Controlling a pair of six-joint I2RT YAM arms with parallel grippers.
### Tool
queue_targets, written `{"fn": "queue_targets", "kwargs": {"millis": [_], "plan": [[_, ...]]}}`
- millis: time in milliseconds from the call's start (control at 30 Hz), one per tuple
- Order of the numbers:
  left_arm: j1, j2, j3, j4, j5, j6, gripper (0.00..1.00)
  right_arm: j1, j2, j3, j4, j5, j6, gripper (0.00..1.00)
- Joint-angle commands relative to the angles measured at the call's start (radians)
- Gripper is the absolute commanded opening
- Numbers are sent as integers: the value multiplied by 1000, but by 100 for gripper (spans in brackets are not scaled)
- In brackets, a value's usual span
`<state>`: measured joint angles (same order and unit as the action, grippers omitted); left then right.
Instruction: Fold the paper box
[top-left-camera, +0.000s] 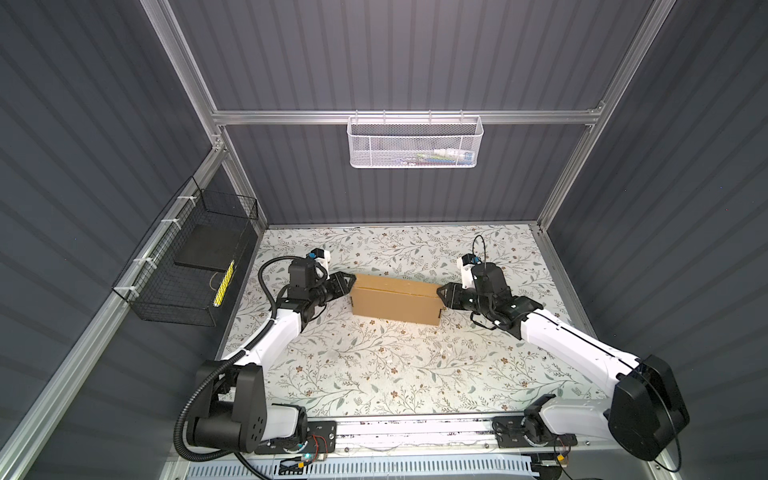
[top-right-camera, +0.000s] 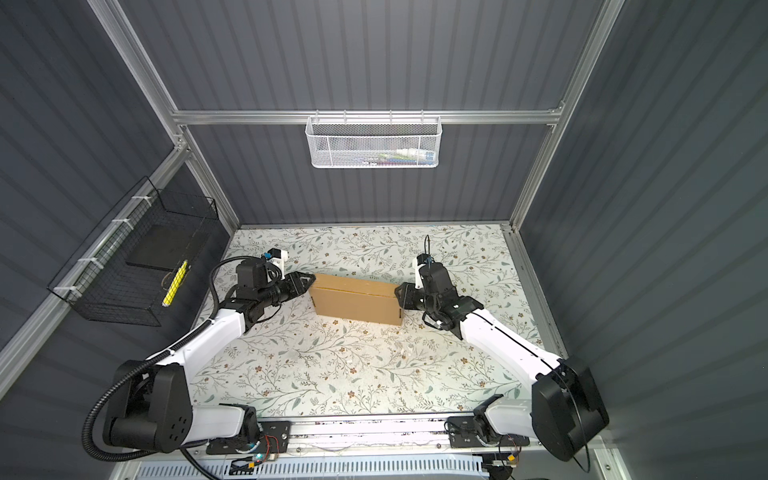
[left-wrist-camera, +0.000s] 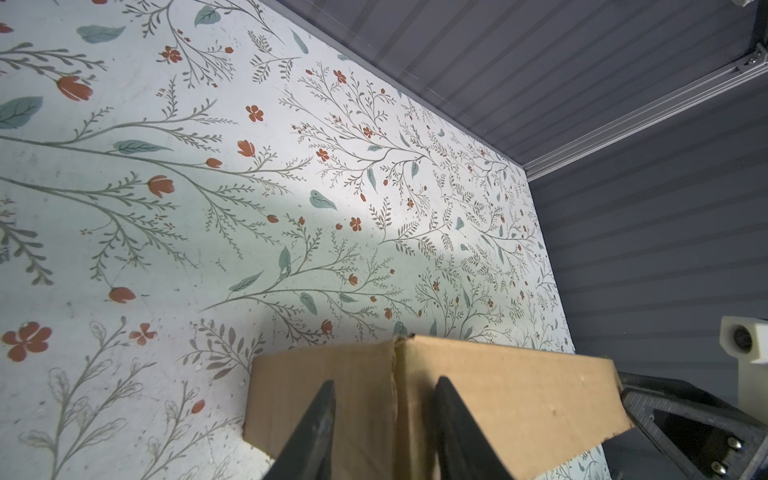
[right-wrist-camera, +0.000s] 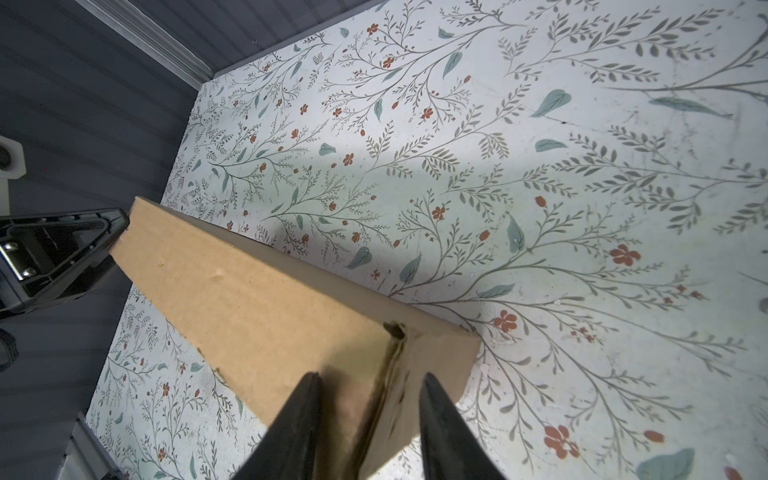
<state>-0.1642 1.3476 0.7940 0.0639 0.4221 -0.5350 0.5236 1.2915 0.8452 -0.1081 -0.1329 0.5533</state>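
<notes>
The paper box (top-left-camera: 395, 301) (top-right-camera: 355, 301) is a closed brown cardboard block lying on the floral table, slightly skewed. My left gripper (top-left-camera: 350, 283) (top-right-camera: 311, 280) is at its left end and my right gripper (top-left-camera: 441, 291) (top-right-camera: 397, 289) at its right end. In the left wrist view the gripper (left-wrist-camera: 386, 380) has its jaws apart, tips over an upright corner edge of the box (left-wrist-camera: 498, 386). The right wrist view shows the same: that gripper (right-wrist-camera: 370, 374) stands open astride a corner of the box (right-wrist-camera: 257, 299). Neither is clamped on cardboard.
A white mesh basket (top-left-camera: 415, 141) hangs on the back rail, high above the table. A black wire basket (top-left-camera: 187, 266) hangs on the left wall beside the left arm. Bare floral tabletop (top-left-camera: 374, 365) lies in front of the box, walls close on three sides.
</notes>
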Motion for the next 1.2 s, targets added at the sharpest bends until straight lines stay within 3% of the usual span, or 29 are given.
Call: {"fn": "queue_targets", "kwargs": {"millis": [0, 800, 1167], "plan": [[3, -10, -17, -68, -11, 13, 40, -2, 17, -23, -11, -5, 7, 40], [3, -30, 108, -151, -14, 36, 51, -17, 22, -40, -2, -14, 10, 27], [7, -60, 157, -214, 17, 64, 48, -22, 28, -34, -8, -20, 5, 25]]}}
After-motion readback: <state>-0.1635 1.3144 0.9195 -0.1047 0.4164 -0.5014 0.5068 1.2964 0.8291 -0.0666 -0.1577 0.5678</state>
